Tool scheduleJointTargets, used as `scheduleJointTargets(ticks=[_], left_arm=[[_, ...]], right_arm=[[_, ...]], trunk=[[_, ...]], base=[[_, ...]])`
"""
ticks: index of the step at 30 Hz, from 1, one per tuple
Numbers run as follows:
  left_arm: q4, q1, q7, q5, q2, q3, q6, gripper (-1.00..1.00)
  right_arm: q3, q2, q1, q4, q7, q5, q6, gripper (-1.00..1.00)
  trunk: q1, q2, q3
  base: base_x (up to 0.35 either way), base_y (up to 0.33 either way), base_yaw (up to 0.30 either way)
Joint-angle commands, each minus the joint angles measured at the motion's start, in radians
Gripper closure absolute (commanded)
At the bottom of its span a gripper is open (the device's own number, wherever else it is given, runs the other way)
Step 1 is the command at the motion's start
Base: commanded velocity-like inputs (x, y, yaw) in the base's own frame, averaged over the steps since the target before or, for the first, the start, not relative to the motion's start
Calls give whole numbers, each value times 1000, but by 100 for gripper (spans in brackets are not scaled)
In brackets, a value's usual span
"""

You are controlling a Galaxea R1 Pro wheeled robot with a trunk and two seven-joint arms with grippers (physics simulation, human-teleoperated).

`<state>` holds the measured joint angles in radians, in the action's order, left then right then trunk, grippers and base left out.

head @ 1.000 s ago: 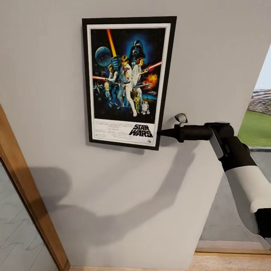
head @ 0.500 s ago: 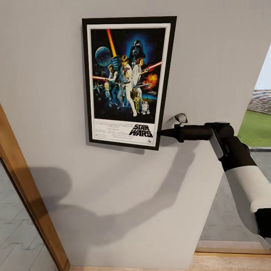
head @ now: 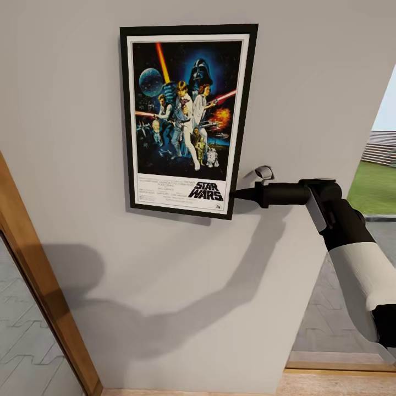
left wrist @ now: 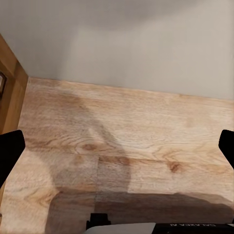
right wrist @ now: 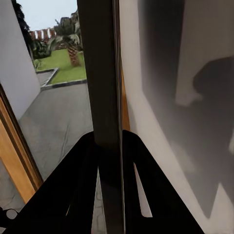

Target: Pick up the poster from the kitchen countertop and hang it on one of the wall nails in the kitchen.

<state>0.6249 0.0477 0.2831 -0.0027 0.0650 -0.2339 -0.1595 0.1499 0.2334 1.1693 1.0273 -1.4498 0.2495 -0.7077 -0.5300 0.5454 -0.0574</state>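
Note:
The Star Wars poster (head: 187, 118) lies flat against the off-white wall (head: 308, 82), upright with its frame a little skewed. My right gripper (head: 237, 193) reaches in from the right and is shut on the poster's lower right corner. In the right wrist view the frame's dark edge (right wrist: 103, 73) runs straight out from between the black fingers (right wrist: 80, 175). A wall nail is visible just right of the poster; the poster covers the wall behind it. The countertop is out of view. My left gripper (left wrist: 117, 151) hangs open over the wooden floor, its fingertips (left wrist: 9, 151) wide apart with nothing between them.
A wooden door frame (head: 33, 275) with glass slants up the lower left. An open doorway (head: 377, 187) at the right shows lawn and paving outside. Wooden floor (left wrist: 126, 146) meets the wall's base below.
The poster and my right arm have stayed put. Only the scenery through the doorway and the glass at the left has shifted slightly.

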Motion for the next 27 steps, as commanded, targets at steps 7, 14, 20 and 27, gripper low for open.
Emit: scheduleJointTargets(ticks=[7,14,20,27], left_arm=[[1,0,7,0,-1,-4,-1,-100],[1,0,7,1,7,-4,-2,-100],[1,0,7,1,10,-4,-1,-100],[1,0,7,1,10,-4,-1,-100]], right_arm=[[2,1,1,-1,0,5,-13,100],[3,1,1,-1,1,5,-13,100],[4,1,1,-1,2,5,-13,100],[5,1,1,-1,2,5,-13,100]], trunk=[[-1,2,-2],[-1,2,-2],[-1,2,-2],[-1,2,-2]], base=[[0,0,0],[0,0,0],[0,1,0],[0,71,0]])
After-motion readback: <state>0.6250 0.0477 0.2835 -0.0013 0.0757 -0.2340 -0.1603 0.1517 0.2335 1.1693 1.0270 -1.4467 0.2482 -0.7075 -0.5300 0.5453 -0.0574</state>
